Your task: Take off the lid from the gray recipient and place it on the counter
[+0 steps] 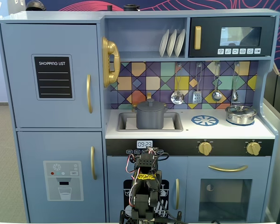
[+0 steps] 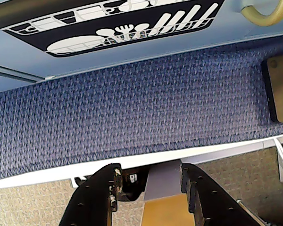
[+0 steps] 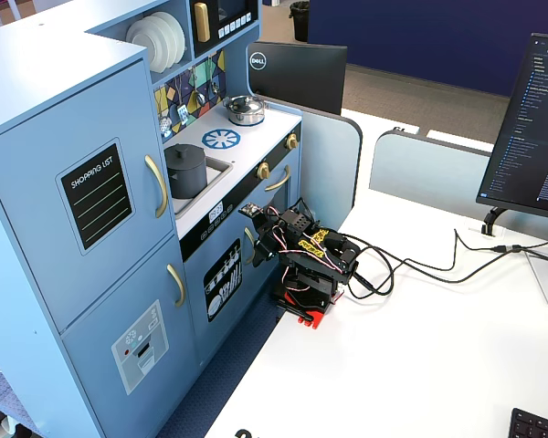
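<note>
The gray recipient (image 1: pixel 150 119) stands in the sink recess of the white counter (image 1: pixel 224 131), with its dark gray lid (image 1: pixel 150 104) seated on top. Both also show in a fixed view, the recipient (image 3: pixel 185 173) and the lid (image 3: pixel 183 151). My arm (image 1: pixel 144 182) sits folded on the table in front of the kitchen's lower doors, well below the counter. In the wrist view my gripper (image 2: pixel 149 170) is open and empty, its jaws wide apart, facing the table edge and blue carpet.
A shiny silver pot (image 1: pixel 241 115) stands at the counter's right, beside the blue burner ring (image 1: pixel 205 120). Utensils (image 1: pixel 197 95) hang above the counter. Cables (image 3: pixel 420 269) run across the white table behind the arm, and a monitor (image 3: pixel 534 119) stands to the right.
</note>
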`<state>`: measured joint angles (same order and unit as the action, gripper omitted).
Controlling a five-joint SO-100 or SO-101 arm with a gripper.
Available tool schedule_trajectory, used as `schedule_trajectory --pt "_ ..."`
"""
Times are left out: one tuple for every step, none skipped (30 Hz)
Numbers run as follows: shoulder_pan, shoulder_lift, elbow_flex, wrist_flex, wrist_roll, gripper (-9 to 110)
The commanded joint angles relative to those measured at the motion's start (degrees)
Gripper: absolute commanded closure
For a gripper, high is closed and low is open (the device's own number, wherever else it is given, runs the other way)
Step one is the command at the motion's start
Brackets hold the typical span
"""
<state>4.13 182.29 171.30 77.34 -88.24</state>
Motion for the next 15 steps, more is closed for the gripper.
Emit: schedule_trajectory --pt "2.1 -0.2 0.7 10.2 2.9 101" --pt "2.1 -0.2 0.7 10.2 2.9 101" --pt "2.1 -0.2 0.7 10.2 2.9 101" --pt "2.0 -0.2 0.7 10.1 3.0 101" --pt "1.9 -0.2 0.7 10.1 3.1 101" --pt "1.8 -0.2 0.7 10.1 3.2 101" --pt "1.8 -0.2 0.7 10.1 3.3 101" --pt "1.7 -0.2 0.7 10.1 3.3 101" --pt "1.7 -0.2 0.7 10.1 3.3 101" --pt "1.7 -0.2 0.7 10.0 3.5 101" --pt "1.6 -0.2 0.7 9.3 4.4 101" --pt "1.4 -0.2 0.6 7.6 5.7 101" --pt "1.2 -0.3 0.4 5.8 6.3 101" --pt "1.2 -0.3 -0.9 3.8 6.3 101" --pt "1.1 -0.3 -2.6 1.4 6.8 101"
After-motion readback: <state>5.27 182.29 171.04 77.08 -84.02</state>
